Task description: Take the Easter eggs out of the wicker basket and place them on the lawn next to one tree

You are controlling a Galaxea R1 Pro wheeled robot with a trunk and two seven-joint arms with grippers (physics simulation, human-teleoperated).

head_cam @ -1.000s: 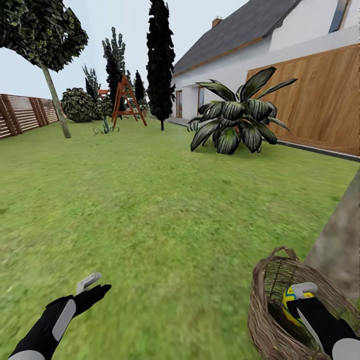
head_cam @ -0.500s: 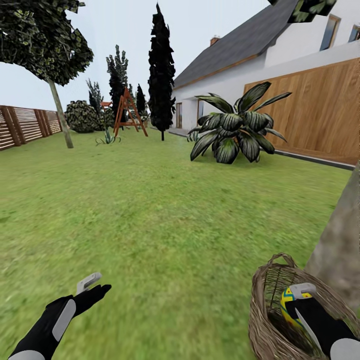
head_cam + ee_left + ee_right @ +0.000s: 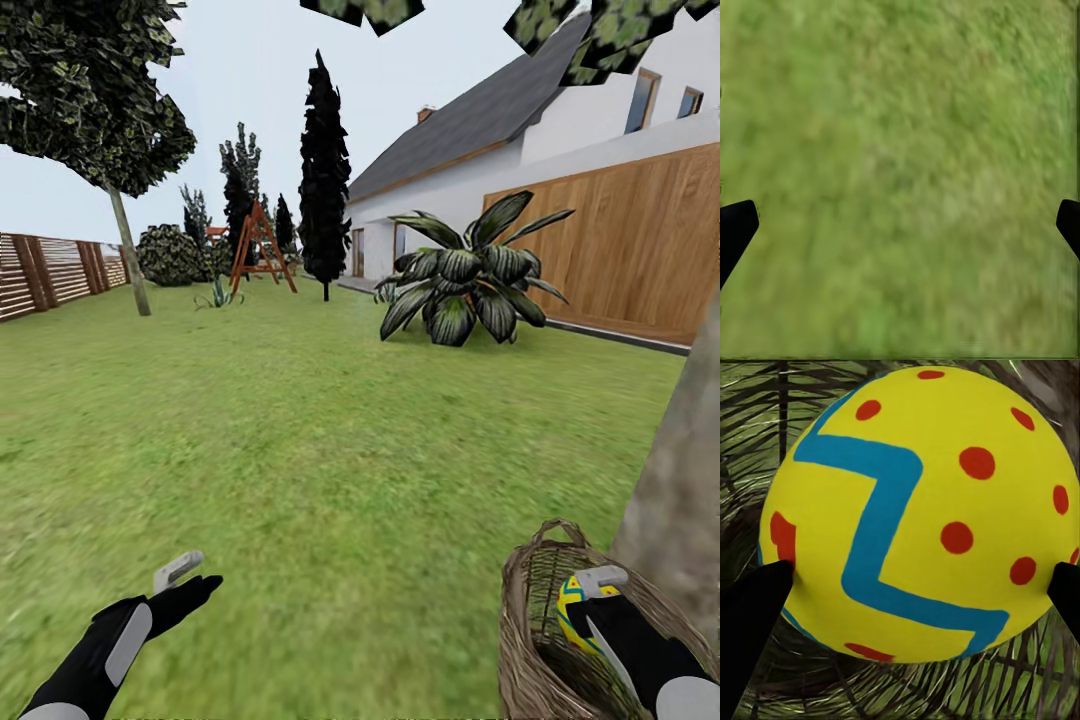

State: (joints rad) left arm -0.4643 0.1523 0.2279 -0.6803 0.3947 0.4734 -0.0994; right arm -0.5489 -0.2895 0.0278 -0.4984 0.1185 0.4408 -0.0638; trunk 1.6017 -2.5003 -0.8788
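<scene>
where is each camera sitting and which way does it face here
Head view: on the robot's head, facing forward and down over the lawn; both arms show, right end effector inside the wicker basket.
Left wrist view: on the left arm, facing grass; the left end effector has dark fingertips at the edges.
Right wrist view: on the right arm, facing a yellow egg between its fingertips.
Shared: the egg shows in head and right wrist views.

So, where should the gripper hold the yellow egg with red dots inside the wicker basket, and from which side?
Grip the yellow red-dotted egg across its widest middle, coming from above through the brown woven wicker basket's open top. Its rounded sides narrow toward the ends, where fingers would probably slip. The right gripper already has a fingertip at each side.
</scene>
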